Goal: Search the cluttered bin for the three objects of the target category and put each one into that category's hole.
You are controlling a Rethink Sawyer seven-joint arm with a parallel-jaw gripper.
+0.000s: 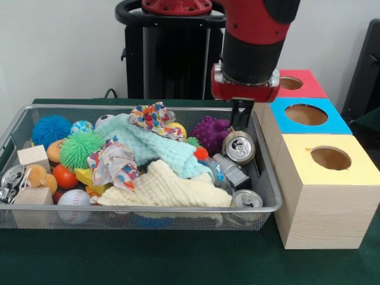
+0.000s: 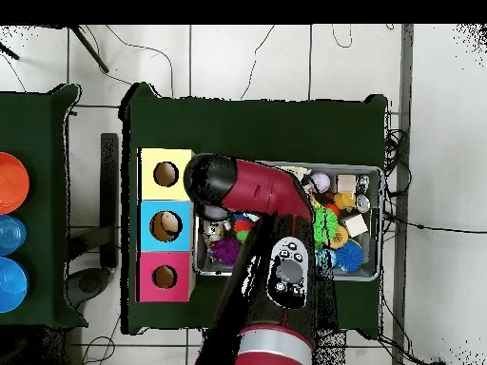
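so the gripper hangs right above a silver can lying on its side in the bin; can't tell if it's open or closed. A clear bottle lies just in front of that can. Overhead, the arm hides only part of this.

The arm is a thick red and black tube with a silver ring, a red collar and a thin black gripper.

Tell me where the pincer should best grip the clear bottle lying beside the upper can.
Probably across the clear bottle's mid-body, coming from above: it lies on its side, slanting toward the lower can, its upper side exposed. The pincer hangs by the upper can.
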